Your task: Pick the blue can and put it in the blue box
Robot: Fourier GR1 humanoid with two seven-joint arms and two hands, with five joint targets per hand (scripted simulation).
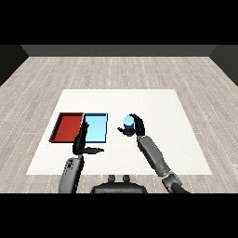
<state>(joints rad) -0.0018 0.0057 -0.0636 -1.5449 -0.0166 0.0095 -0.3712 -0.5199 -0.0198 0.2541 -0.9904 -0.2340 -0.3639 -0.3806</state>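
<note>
The blue can point(128, 122) stands upright just right of the light blue tray point(95, 128). My right hand point(136, 126) is curled round the can, fingers over its far side and thumb at its near side. Whether the can rests on the table or hangs a little above it I cannot tell. My left hand point(82, 142) is open, its fingers straight and pointing up over the near left corner of the blue tray, thumb stretched to the right.
A red tray point(66, 126) lies against the left side of the blue tray. The white table point(153, 102) stretches behind and to the right of the can. Grey wooden floor surrounds it.
</note>
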